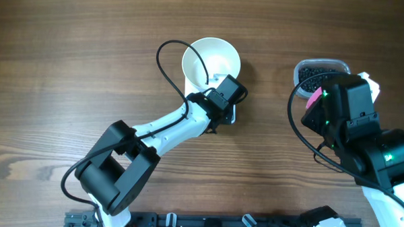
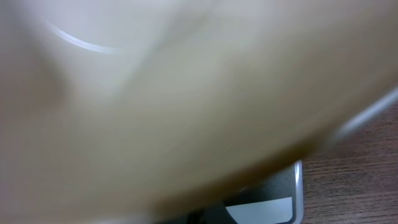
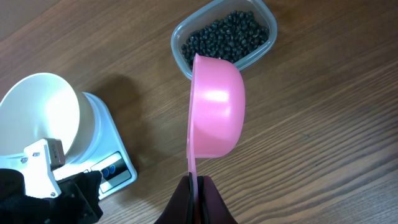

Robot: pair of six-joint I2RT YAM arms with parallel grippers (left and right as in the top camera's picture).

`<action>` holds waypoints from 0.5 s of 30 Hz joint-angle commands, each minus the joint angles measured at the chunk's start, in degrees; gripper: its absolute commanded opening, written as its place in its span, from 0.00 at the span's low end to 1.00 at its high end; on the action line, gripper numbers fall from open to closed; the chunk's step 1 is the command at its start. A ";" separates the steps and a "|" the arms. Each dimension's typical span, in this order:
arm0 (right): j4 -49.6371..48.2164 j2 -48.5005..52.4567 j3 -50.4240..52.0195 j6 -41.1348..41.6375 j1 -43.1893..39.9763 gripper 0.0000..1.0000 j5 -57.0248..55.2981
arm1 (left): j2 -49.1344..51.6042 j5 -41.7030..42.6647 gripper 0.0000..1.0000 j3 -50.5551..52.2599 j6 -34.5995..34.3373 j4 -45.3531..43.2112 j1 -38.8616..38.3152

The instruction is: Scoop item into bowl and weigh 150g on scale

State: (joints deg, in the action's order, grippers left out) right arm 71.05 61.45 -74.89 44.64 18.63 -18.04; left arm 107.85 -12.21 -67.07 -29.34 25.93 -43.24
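The white bowl [image 1: 209, 58] stands on the small white scale [image 3: 111, 167], whose display and two blue buttons show below it. My left gripper [image 1: 216, 84] is shut low beside the bowl's near side. In the left wrist view the blurred bowl wall [image 2: 186, 93] fills the frame, with the scale's display [image 2: 267, 208] beneath and my fingers hidden. My right gripper [image 3: 196, 180] is shut on the handle of a pink scoop [image 3: 214, 106], held on edge just short of a clear tub [image 3: 268, 22]. The item, small black beans [image 3: 227, 34], fills the tub.
The tub [image 1: 305, 65] sits at the right of the wooden table, partly under my right arm [image 1: 353, 125]. A black cable [image 1: 170, 65] loops over the table left of the bowl. A black rail [image 1: 205, 225] runs along the front edge.
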 commanded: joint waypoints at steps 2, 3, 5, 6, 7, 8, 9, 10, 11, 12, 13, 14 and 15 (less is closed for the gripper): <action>-0.35 0.07 -1.25 -1.14 -0.28 0.04 0.11 | 1.70 -1.38 0.04 -0.66 0.61 -0.48 0.00; -0.35 0.07 -1.25 -1.14 -0.28 0.04 0.11 | 1.79 -1.38 0.04 -0.66 0.61 -0.48 0.00; -0.35 0.07 -1.25 -1.14 -0.28 0.04 0.11 | 1.79 -1.40 0.04 -0.66 0.61 -0.48 0.00; -0.35 0.07 -1.25 -1.11 -0.28 0.05 0.11 | 1.79 -1.42 0.04 -0.66 0.61 -0.52 0.00; -0.35 0.07 -1.25 -1.14 -0.28 0.04 0.11 | 1.79 -1.40 0.04 -0.66 0.61 -0.57 0.02; -0.35 0.07 -1.25 -1.14 -0.28 0.04 0.11 | 1.79 -1.40 0.04 -0.66 0.61 -0.55 0.02; -0.35 0.07 -1.25 -1.14 -0.28 0.04 0.11 | 1.81 -1.40 0.04 -0.66 0.61 -0.52 0.02; -0.35 0.07 -1.25 -1.14 -0.28 0.04 0.11 | 1.81 -1.40 0.04 -0.66 0.61 -0.52 0.02; -0.42 0.07 -1.25 -1.16 -0.28 0.04 0.11 | 1.81 -1.40 0.04 -0.66 0.61 -0.52 0.02; -0.48 0.07 -1.25 -1.14 -0.28 0.04 0.11 | 1.81 -1.40 0.04 -0.66 0.61 -0.52 0.02; -0.55 0.07 -1.25 -1.11 -0.28 0.04 0.11 | 1.81 -1.40 0.04 -0.66 0.61 -0.52 0.02; -0.57 0.07 -1.25 -1.14 -0.28 0.04 0.11 | 1.81 -1.40 0.04 -0.66 0.61 -0.50 0.02; -0.57 0.07 -1.25 -1.14 -0.28 0.04 0.11 | 1.84 -1.40 0.04 -0.66 0.61 -0.50 0.02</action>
State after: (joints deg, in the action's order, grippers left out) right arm 70.94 61.45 -74.89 44.64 18.63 -18.04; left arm 108.79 -12.21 -67.07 -29.34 25.58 -43.24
